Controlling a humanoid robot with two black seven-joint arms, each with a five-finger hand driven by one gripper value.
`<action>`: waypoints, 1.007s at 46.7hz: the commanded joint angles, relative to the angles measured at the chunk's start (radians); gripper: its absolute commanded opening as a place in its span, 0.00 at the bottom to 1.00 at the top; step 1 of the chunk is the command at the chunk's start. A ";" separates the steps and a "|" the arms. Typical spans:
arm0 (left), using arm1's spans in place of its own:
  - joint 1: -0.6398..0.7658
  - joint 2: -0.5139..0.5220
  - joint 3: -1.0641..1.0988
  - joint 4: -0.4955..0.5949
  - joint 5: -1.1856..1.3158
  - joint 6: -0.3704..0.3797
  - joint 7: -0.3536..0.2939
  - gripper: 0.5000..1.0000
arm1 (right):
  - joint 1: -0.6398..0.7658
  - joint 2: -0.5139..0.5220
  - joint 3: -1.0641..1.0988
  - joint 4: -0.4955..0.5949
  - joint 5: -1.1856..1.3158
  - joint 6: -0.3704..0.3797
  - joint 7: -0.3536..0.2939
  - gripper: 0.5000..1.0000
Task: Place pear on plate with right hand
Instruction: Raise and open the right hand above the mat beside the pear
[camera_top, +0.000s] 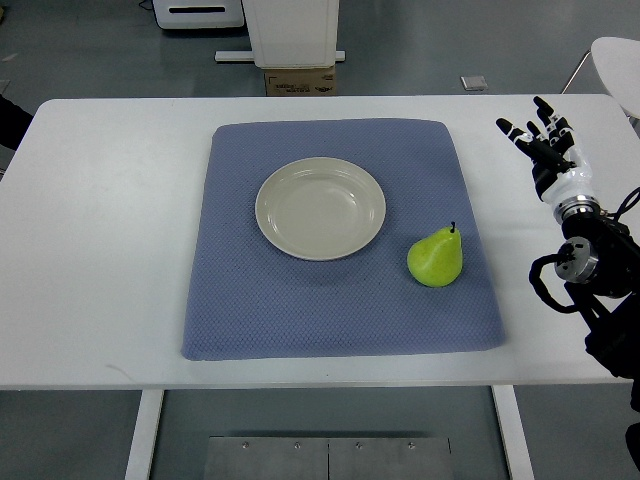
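Note:
A green pear (436, 258) with a dark stem lies on the blue cloth mat (250, 310), just right of and slightly nearer than the plate. The cream round plate (320, 208) sits bare at the mat's middle. My right hand (538, 134) hovers over the white table near its right edge, beyond and to the right of the pear, well apart from it. Its black-and-white fingers (545, 108) are spread and hold nothing. The forearm runs down along the right edge. No left arm shows.
The white table (100, 230) carries the mat. Beyond its far edge stand a white cabinet base (292, 35) and a cardboard box (299, 80) on the grey floor. A white round object (618, 58) shows at the upper right corner.

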 joint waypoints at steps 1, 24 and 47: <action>0.000 0.000 0.000 0.000 0.000 0.000 0.000 1.00 | 0.001 0.000 0.002 0.000 0.000 -0.001 0.004 1.00; 0.000 0.000 0.000 0.000 0.000 0.000 0.000 1.00 | -0.003 -0.028 -0.023 -0.014 0.002 -0.001 0.004 1.00; 0.000 0.000 0.000 0.000 0.000 -0.001 0.000 1.00 | -0.005 -0.024 -0.026 -0.017 0.014 -0.001 0.033 1.00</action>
